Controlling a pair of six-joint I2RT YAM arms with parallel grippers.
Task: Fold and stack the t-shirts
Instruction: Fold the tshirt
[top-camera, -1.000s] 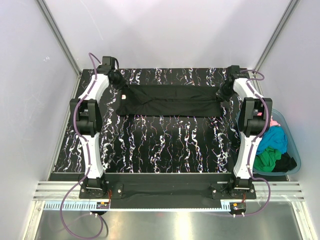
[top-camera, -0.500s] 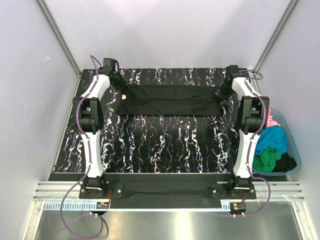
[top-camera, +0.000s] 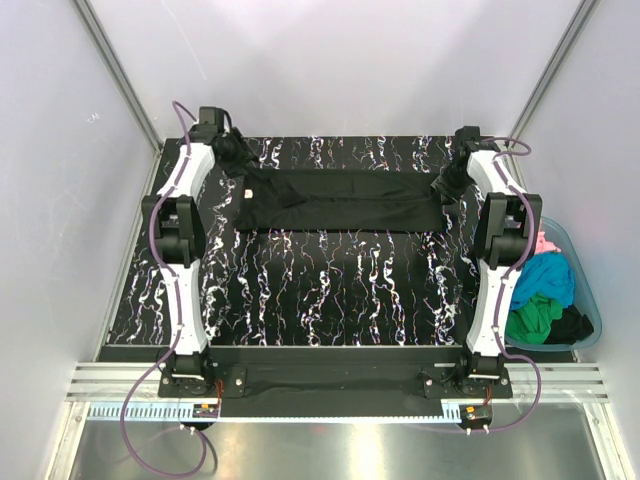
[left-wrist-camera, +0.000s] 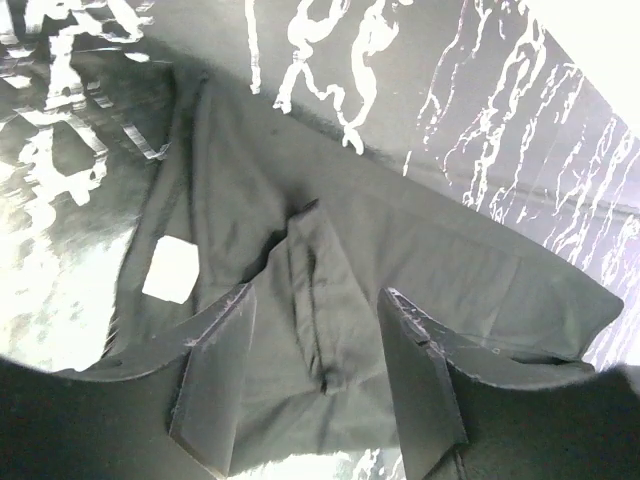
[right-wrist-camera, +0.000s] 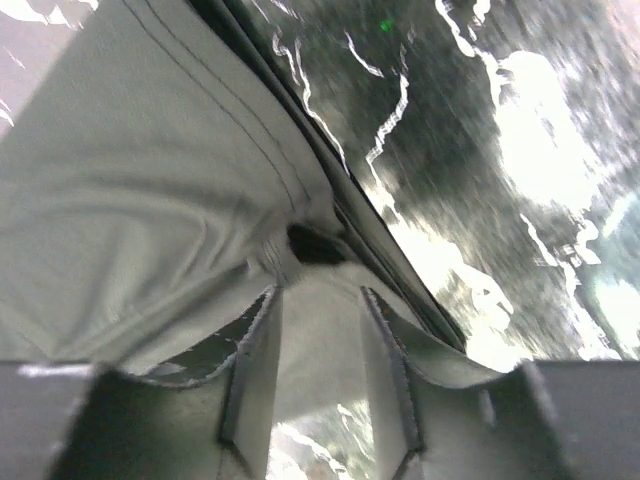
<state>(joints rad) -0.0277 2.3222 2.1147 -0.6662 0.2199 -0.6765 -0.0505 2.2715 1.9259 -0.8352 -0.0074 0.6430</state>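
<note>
Marbled black table (top-camera: 330, 290): left gripper (left-wrist-camera: 318, 296), jaws apart, hovers over one end of the black t-shirt (top-camera: 340, 200), a long band lying left-to-right along the far edge. Right gripper (right-wrist-camera: 320, 292), jaws apart, covers the other end. Coloured shirts (top-camera: 548, 278) sit in a tub (top-camera: 592, 305), half-hidden by the right arm.

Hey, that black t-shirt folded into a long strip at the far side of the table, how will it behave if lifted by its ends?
Probably floppy: the black t-shirt lies in soft creases, so its middle would likely sag. It looks thin and light. On the glossy table it may slide when pushed, bunching rather than keeping its fold.
</note>
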